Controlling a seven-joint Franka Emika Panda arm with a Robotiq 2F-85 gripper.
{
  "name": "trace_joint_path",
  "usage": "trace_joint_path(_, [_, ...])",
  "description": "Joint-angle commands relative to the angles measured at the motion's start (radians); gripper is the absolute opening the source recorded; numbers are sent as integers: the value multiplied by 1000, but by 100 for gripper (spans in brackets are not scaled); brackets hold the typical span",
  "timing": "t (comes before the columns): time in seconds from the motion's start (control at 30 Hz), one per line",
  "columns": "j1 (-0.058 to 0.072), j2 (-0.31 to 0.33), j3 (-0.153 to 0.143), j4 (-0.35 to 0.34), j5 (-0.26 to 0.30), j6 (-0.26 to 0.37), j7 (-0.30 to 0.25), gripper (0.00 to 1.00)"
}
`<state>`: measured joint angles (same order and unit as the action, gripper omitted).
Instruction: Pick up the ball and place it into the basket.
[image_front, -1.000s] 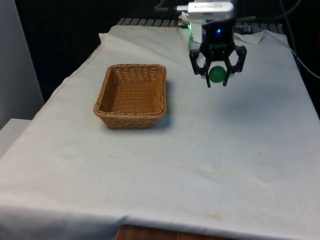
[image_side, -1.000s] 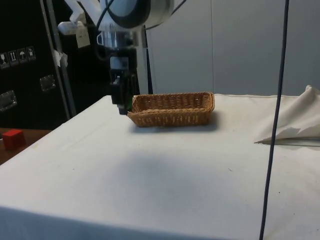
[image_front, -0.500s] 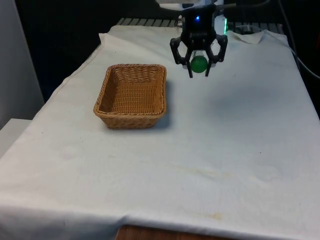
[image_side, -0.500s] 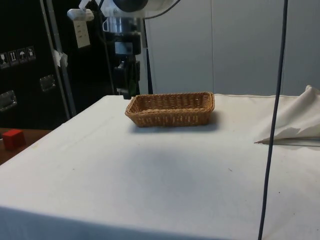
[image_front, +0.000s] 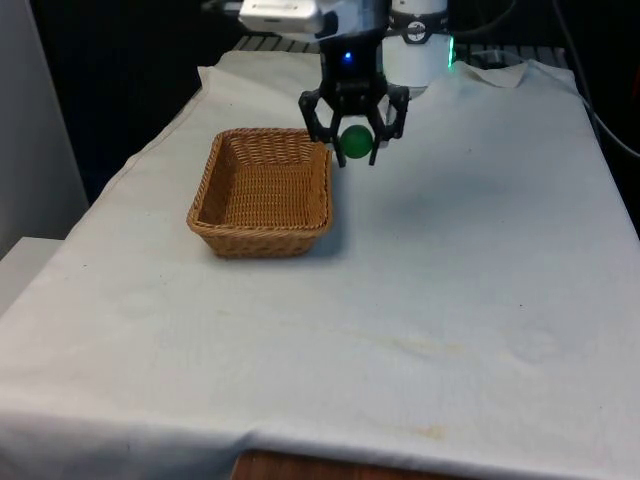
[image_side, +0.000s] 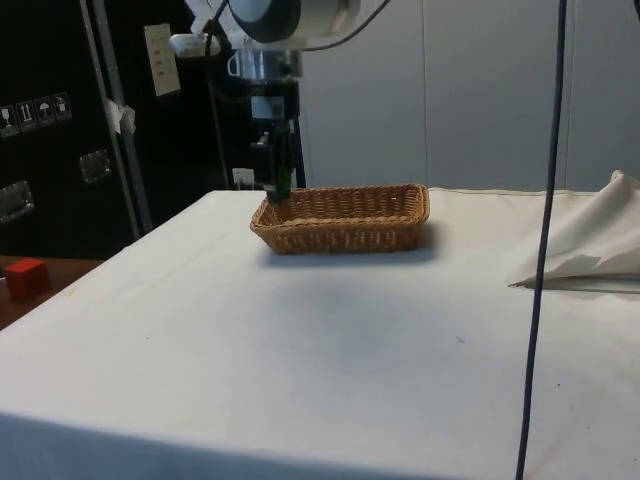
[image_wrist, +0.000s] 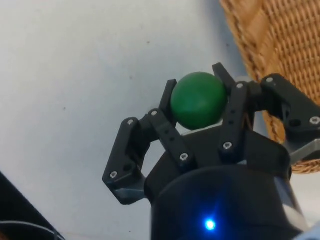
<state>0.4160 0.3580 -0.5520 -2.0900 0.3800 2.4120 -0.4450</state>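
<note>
My gripper (image_front: 355, 145) is shut on a green ball (image_front: 356, 140) and holds it in the air just past the wicker basket's (image_front: 263, 190) rim, on the front view's right of it. In the wrist view the green ball (image_wrist: 198, 100) sits between the two black fingers (image_wrist: 232, 107), with the basket's woven rim (image_wrist: 255, 40) close beside it. From the side, the gripper (image_side: 275, 185) hangs at the basket's (image_side: 342, 217) near-left corner, a little above its rim. The basket holds nothing that I can see.
A crumpled white cloth (image_side: 585, 240) lies at the side view's right. A thin dark cable (image_side: 543, 240) hangs down in front of that camera. A small red block (image_side: 25, 277) sits off the table at the side view's left.
The gripper has carried the ball steadily towards the front view's left, from over the open cloth to the basket's right rim. It stays shut on the ball.
</note>
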Motion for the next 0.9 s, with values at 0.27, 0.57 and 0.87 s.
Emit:
trace_joint_path(0.27, [-23,49,-35,14,65,4,-85,0])
trace_joint_path(0.57, [-32,78,-70,28,80,2,-112,0])
trace_joint_path(0.87, [-39,106,-103,45,78,2,-108,0])
